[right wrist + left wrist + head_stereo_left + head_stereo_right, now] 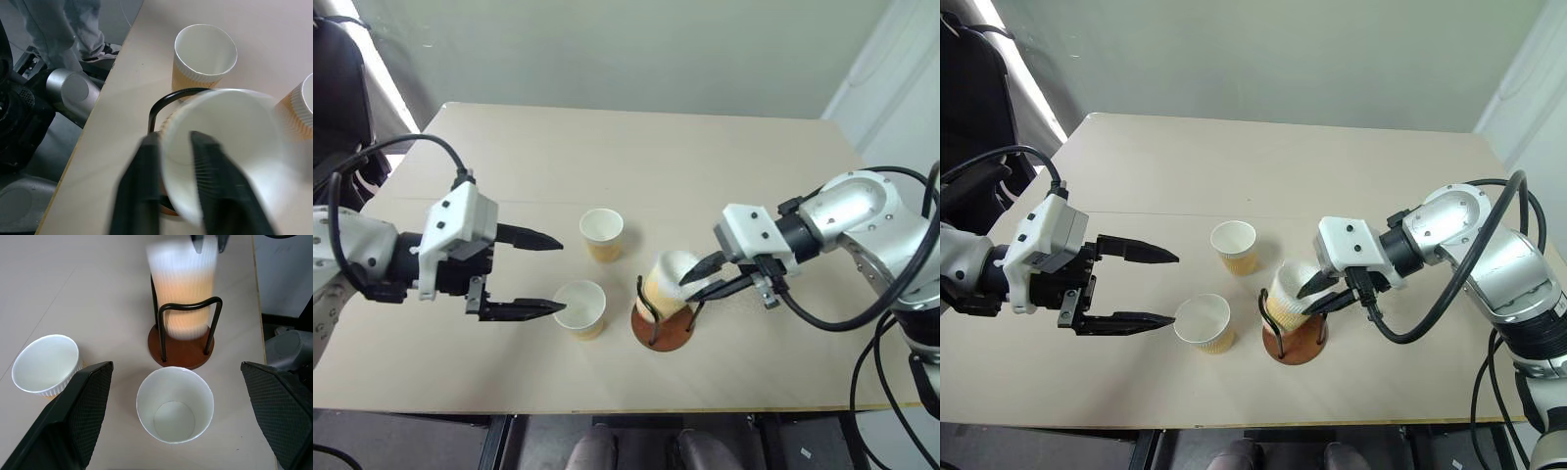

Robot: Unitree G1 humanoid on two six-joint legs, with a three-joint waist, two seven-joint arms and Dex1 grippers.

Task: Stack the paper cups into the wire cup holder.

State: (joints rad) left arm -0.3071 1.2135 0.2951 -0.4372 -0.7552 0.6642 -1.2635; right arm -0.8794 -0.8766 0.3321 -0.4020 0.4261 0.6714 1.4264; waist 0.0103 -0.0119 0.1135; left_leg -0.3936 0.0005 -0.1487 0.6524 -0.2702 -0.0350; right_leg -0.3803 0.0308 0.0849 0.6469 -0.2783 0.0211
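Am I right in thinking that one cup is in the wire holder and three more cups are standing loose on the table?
Not quite: only two loose cups stand on the table, one farther back and one nearer. The left eye view shows this. One cup is indeed in the wire holder.

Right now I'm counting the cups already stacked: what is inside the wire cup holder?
One paper cup sits between the wire loops of the cup holder, with the right gripper at its rim. The cup covers the middle of the base, so whatever lies beneath it is hidden.

three paper cups (pixel 601 234), one wire cup holder (pixel 666 330), one table (pixel 607 147)
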